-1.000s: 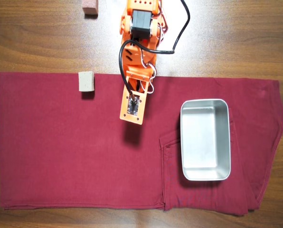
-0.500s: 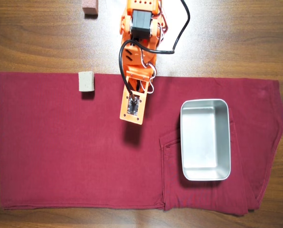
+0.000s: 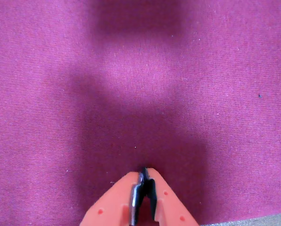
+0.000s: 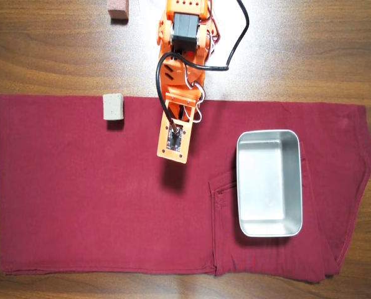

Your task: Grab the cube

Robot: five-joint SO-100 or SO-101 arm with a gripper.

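The cube (image 4: 113,106) is a small pale beige-grey block. It sits on the dark red cloth (image 4: 79,199) near the cloth's top edge in the overhead view, left of my orange arm (image 4: 180,93). It does not show in the wrist view. My gripper (image 3: 144,172) shows at the bottom of the wrist view with its orange jaws closed together and nothing between them, above bare cloth. In the overhead view the wrist mount (image 4: 173,141) hides the fingertips. The cube lies well to the left of it, apart from the arm.
A rectangular metal tray (image 4: 240,187), empty, stands on the cloth at the right in the overhead view. A reddish-brown block (image 4: 118,9) lies on the wooden table (image 4: 310,56) at the top edge. The cloth has folds by the tray.
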